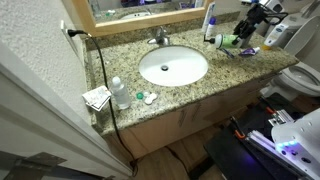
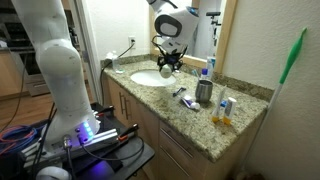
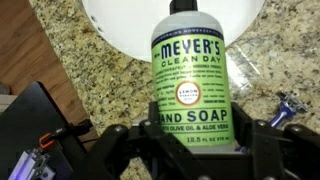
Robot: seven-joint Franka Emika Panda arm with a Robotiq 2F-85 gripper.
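In the wrist view the hand soap bottle loses its pump at the picture's top edge. The pincer hides its base and the first letter of "HAND". The sink is cut off there too, and the blue razor runs behind the pincer. In an exterior view the small items beside the basin are too small to tell.

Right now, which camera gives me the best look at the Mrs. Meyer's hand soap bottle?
Wrist view: the Mrs. Meyer's hand soap bottle fills the frame, label readable, gripper closed on its sides. In an exterior view it is just a small green shape; in an exterior view past the cup, the gripper hides all but its base.
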